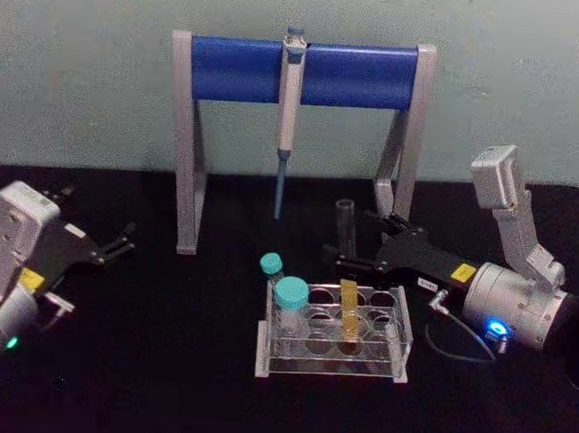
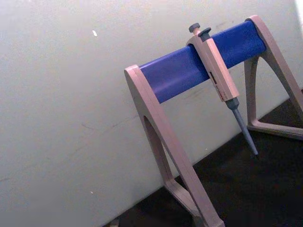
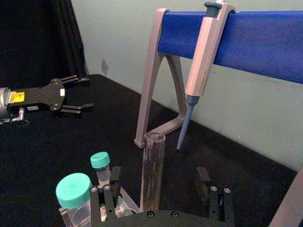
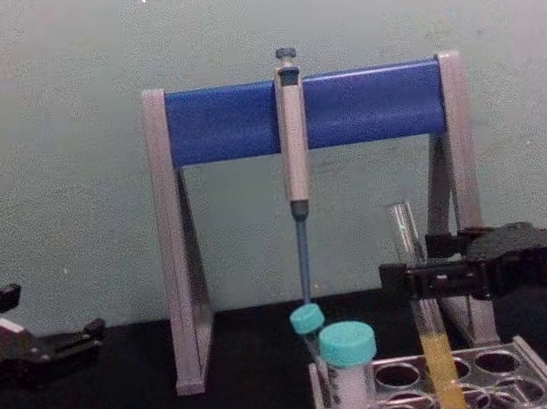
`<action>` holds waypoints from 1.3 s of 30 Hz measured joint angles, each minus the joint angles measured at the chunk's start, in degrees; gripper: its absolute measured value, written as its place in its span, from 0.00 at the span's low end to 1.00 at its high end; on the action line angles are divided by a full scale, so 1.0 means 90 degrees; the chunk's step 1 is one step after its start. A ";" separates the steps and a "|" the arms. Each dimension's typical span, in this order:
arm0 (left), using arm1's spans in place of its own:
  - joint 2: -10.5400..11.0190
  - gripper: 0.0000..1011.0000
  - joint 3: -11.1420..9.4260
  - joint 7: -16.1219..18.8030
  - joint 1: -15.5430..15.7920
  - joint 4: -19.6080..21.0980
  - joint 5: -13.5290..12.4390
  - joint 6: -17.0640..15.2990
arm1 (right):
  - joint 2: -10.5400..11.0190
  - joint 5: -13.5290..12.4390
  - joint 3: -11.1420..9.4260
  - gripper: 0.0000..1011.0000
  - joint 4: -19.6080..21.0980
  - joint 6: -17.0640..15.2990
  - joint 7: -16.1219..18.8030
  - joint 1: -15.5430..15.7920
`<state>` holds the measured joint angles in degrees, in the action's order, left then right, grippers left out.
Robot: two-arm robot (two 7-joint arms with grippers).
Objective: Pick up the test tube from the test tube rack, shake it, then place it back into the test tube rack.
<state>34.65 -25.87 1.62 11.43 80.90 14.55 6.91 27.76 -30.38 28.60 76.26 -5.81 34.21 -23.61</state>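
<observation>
Black cloth covers the table (image 1: 156, 387), and a pale green wall (image 1: 81, 60) stands behind it.

From the head, a grey and blue pipette stand (image 1: 301, 72) is at the back of the table, with a pipette (image 1: 289, 106) hanging from its bar. In front of it stands the test tube rack (image 1: 378, 369). The test tube (image 1: 348, 311) stands in one of its middle holes, leaning a little backwards, with yellow liquid in its lower part. Two teal-capped vials (image 1: 290, 295) stand at the left end of the rack. The right gripper (image 1: 351, 243) reaches in from the right, level with the upper part of the test tube. The left gripper (image 1: 122, 243) rests far to the left, well apart from the rack, with its fingers spread.

The left wrist camera sees the pipette stand and the pipette against the wall.

From the right wrist, the test tube rises between the two fingers of the right gripper. The fingers are wide apart and a gap shows on each side of the glass. Farther off, the left gripper is seen with its fingers parted.

From the chest, the test tube leans a little to the left in the rack, and the right gripper crosses it above the liquid.
</observation>
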 joint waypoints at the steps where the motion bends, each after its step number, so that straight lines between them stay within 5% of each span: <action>1: 0.0000 0.99 0.0000 0.0000 0.0000 -0.0001 0.0000 0.0000 | 0.0000 0.0000 0.0000 0.99 0.0000 0.0000 0.0000 0.0000; 10: 0.0000 0.99 0.0000 0.0000 0.0000 -0.0001 0.0000 0.0000 | 0.0000 0.0000 -0.0001 0.89 0.0004 0.0000 0.0000 0.0001; 30: 0.0000 0.99 0.0000 0.0000 0.0000 0.0000 0.0000 0.0000 | 0.0000 -0.0001 -0.0001 0.27 0.0005 0.0000 0.0001 0.0000; 39: 0.0000 0.99 0.0001 0.0000 0.0000 0.0000 0.0000 0.0000 | 0.0000 -0.0001 -0.0001 0.23 0.0004 0.0000 0.0001 0.0000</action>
<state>34.64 -25.86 1.62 11.43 80.90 14.55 6.91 27.75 -30.39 28.60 76.30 -5.81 34.22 -23.61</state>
